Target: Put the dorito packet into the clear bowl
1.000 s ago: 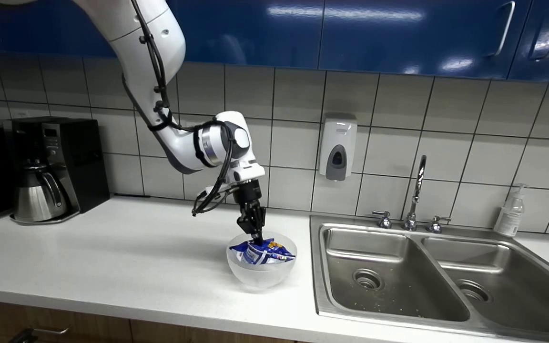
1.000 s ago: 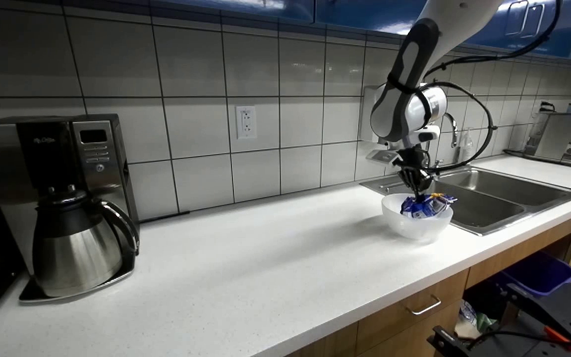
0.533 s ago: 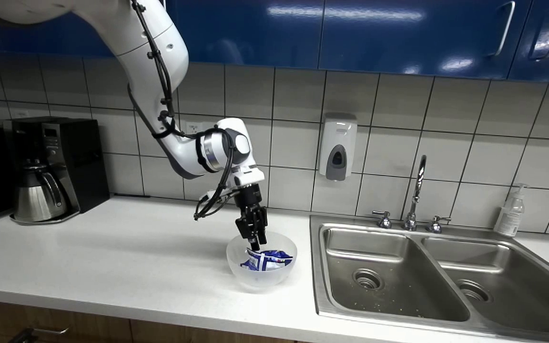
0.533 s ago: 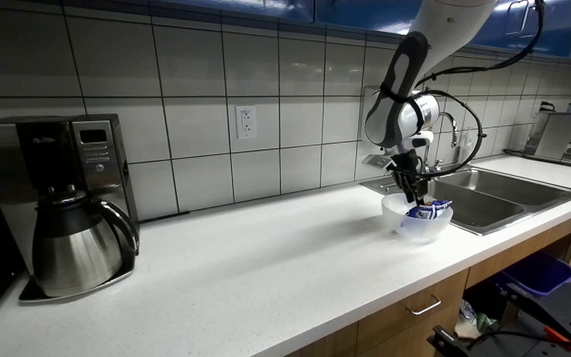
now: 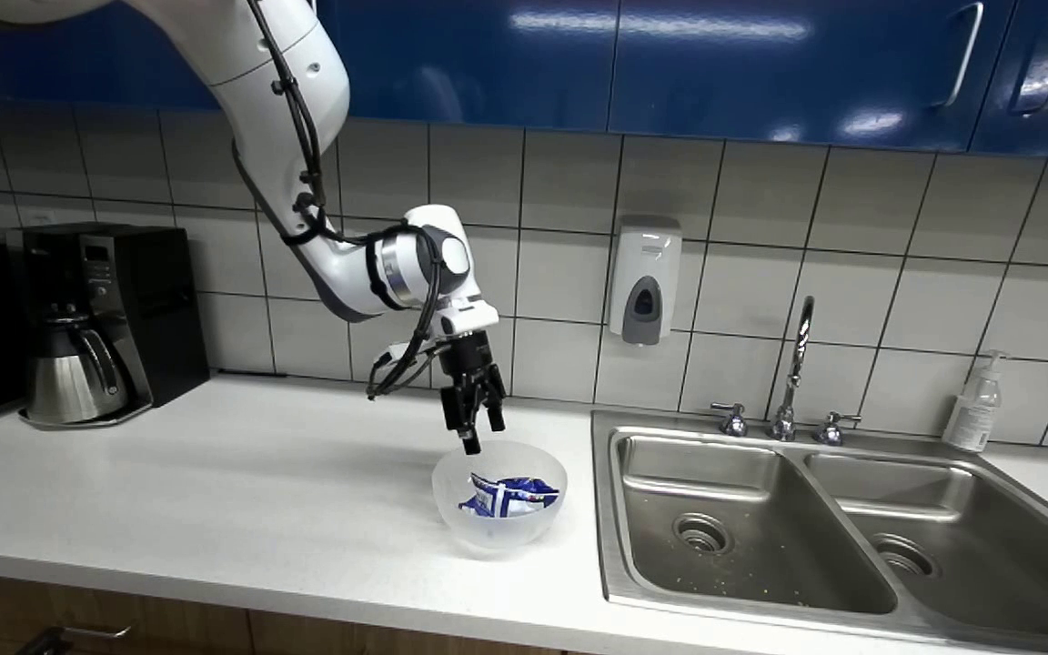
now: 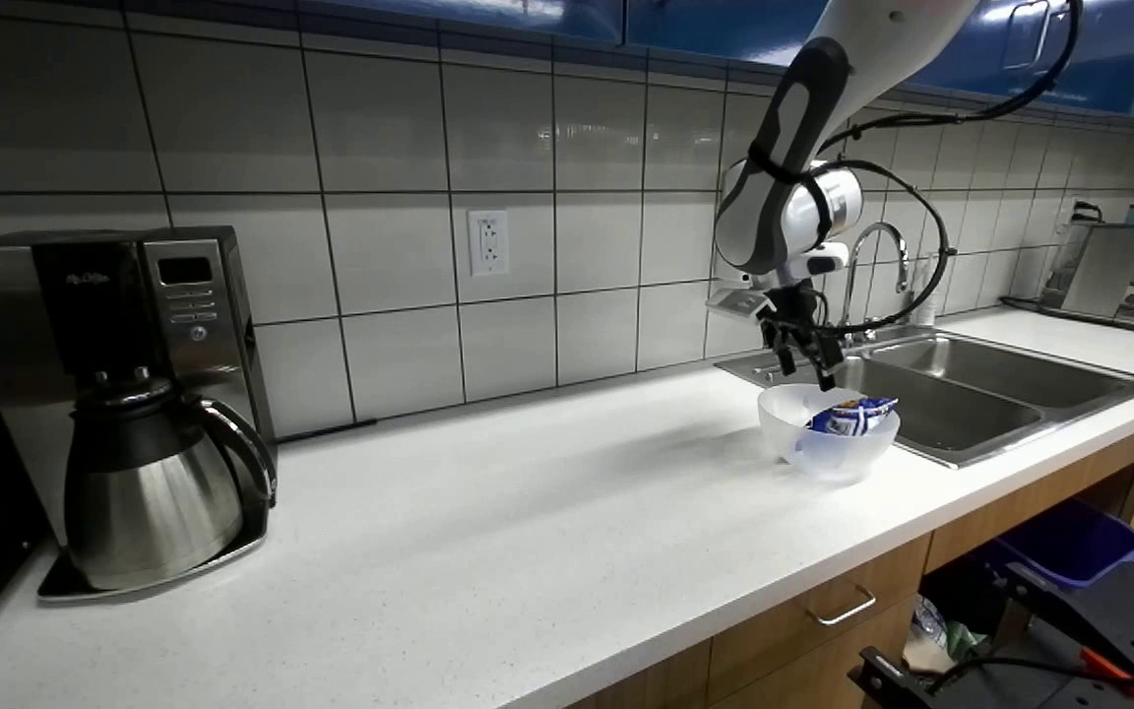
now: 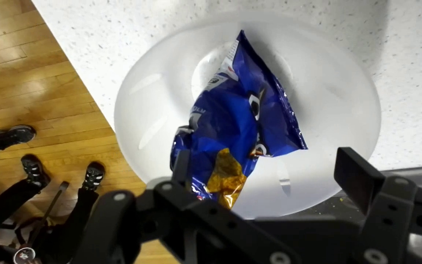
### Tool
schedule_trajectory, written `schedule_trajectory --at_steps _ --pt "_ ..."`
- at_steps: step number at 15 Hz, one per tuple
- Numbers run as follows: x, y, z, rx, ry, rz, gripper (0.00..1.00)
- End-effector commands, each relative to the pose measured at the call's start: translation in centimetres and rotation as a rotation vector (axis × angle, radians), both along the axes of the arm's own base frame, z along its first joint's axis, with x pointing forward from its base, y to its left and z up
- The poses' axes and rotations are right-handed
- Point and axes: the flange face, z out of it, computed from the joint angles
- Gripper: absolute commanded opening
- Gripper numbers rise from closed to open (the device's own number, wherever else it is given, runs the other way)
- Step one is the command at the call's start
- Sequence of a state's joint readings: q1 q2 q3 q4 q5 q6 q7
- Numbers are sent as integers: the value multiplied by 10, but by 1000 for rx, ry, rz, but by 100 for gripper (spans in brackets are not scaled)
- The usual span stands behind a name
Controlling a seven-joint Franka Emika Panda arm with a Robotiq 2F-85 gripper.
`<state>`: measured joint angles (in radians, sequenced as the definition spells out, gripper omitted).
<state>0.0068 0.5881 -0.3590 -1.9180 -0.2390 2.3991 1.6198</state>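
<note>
Hand (image 5: pixel 484 436): I am holding it tilted just above the clear bowl (image 5: pixel 497 539), its black fingers (image 7: pixel 355 176) standing wide apart.
Dorito packet (image 7: pixel 229 117): It is lying creased inside the bowl, a gap showing between it and my fingertips in both exterior views; in the wrist view, an orange chip picture is brightening its blue wrapper.
Bowl: It is standing upright on the white bench (image 5: pixel 215 491), just beside the sink (image 5: pixel 609 509).
Arm (image 5: pixel 260 118): White and strapped with black cables (image 5: pixel 284 86), it is reaching in from the upper left in an exterior view.
Sink: Its two steel basins are lying side by side, a curved faucet (image 5: pixel 794 373) rising behind them and a pump bottle (image 5: pixel 972 414) standing at the back.
Tiled wall (image 5: pixel 560 273): A soap dispenser (image 5: pixel 647 273) is hanging there, below blue cabinets (image 5: pixel 478 55); a power outlet (image 6: pixel 488 242) is showing in an exterior view.
Coffee maker (image 6: pixel 203 359): It is standing well apart from the bowl, a steel carafe (image 6: pixel 154 522) resting in it.
Blue bin (image 6: pixel 1079 542): It is sitting below bench level.
Wooden floor (image 7: pixel 50 91): In the wrist view, dark-trousered legs (image 7: pixel 77 211) and black shoes (image 7: pixel 93 175) are showing beyond the bench edge.
</note>
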Motion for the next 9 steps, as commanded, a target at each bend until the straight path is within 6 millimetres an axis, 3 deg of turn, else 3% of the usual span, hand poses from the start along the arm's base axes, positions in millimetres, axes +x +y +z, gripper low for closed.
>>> schedule_trajectory --at_steps 1,5,9 --pt "-12 20 36 71 7 116 100" --pt "-28 56 55 126 20 298 100" --pt "-60 94 67 162 38 438 100"
